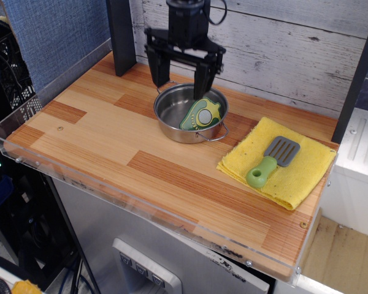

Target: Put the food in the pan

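The toy avocado half (pixel 200 114) lies inside the shiny steel pan (pixel 169 111), leaning against its right inner wall, flesh and cream pit facing up. The pan stands on the wooden table toward the back middle. My black gripper (pixel 179 82) hangs just above the pan's back rim. It is open and empty, with its two fingers spread wide over the pan.
A yellow cloth (pixel 296 173) lies at the right of the table with a grey spatula with a green handle (pixel 270 163) on it. A dark post (pixel 121 37) stands at the back left. A clear plastic lip (pixel 141 208) runs along the table's front edge.
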Robot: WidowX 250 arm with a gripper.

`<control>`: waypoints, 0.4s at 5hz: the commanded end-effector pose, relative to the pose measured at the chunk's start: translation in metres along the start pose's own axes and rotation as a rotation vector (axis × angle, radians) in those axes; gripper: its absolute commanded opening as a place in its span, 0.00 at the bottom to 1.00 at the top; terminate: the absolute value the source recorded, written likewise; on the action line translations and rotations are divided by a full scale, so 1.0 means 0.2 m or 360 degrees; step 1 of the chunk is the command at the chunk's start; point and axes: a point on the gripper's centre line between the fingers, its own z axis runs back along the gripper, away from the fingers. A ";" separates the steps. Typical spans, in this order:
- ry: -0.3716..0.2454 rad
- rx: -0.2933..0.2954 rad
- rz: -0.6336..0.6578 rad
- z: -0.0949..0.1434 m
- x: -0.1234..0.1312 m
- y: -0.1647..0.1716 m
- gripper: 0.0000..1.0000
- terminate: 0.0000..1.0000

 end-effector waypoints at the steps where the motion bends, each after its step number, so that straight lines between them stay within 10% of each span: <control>1: -0.0351 0.0070 0.0125 0.55 -0.10 0.02 1.00 0.00; 2: -0.0352 0.0043 0.0113 0.57 -0.13 0.02 1.00 0.00</control>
